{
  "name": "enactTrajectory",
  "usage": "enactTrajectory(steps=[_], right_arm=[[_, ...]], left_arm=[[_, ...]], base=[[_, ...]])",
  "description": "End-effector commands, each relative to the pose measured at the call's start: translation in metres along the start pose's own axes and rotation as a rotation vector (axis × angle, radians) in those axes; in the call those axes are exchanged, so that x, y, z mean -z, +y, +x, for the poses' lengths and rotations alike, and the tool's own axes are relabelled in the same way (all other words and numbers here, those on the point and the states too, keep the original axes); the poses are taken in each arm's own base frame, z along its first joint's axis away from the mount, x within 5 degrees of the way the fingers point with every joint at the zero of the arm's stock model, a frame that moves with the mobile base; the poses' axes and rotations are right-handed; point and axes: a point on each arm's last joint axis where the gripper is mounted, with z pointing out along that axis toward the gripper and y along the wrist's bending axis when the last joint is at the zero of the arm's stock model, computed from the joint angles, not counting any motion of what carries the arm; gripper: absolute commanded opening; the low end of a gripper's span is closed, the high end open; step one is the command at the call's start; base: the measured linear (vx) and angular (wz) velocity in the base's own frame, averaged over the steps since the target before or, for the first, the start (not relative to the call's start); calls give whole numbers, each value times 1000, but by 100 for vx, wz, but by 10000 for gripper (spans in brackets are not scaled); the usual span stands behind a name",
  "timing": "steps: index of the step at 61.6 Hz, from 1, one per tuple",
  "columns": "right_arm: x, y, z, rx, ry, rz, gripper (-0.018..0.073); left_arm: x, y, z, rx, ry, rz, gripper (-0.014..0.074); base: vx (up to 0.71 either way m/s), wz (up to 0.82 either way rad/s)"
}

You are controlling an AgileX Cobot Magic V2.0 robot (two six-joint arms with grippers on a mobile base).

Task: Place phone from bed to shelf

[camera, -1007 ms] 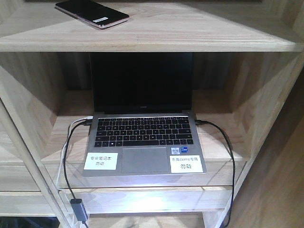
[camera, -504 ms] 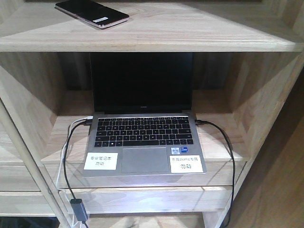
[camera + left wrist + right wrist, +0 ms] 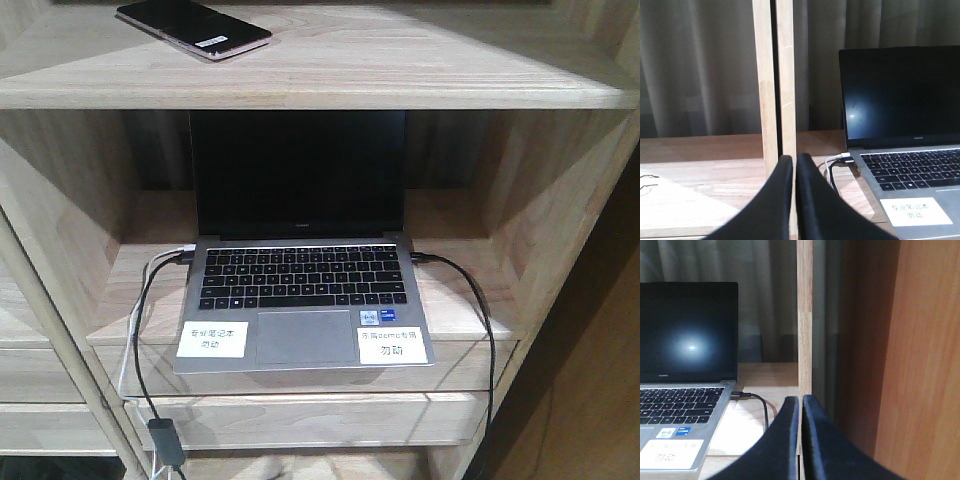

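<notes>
**Phone lies on the top plank of the shelf, both pincers closed and empty**

The phone [image 3: 193, 27] lies flat on the upper plank of the shelf [image 3: 400, 70], above the laptop [image 3: 303, 270] and off to its left, angled so that one corner points toward the plank's front edge. Its glossy black face is up, with a small white sticker near that front corner and a pinkish rim along the edge. Nothing touches it.

The laptop sits open in the compartment directly below that plank, screen dark, two white labels on its palm rest. A black cable [image 3: 478, 330] leaves the laptop's right side and drops over the front of the shelf; on the laptop's left side a black cable and a white cable [image 3: 135, 335] hang down likewise.

In the left wrist view, the left pincer [image 3: 793, 161] has its black fingers pressed together with nothing between them, in front of a wooden upright [image 3: 775, 80] to the left of the laptop. In the right wrist view, the right pincer [image 3: 800, 401] is likewise together and empty, facing another upright [image 3: 804, 315] to the right of the laptop.
</notes>
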Motion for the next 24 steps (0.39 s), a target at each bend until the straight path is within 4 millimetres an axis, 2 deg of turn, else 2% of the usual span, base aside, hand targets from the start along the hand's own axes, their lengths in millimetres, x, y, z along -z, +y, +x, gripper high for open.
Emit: enactTrajectory(steps=[1,24], right_arm=[[1,0,-4,18,-70,7,-5],[1,0,-4,18,-70,7,-5]], left_arm=[[2,1,-15,19,-106,-5,1],[2,1,-15,19,-106,-5,1]], base=[[0,0],[0,0]])
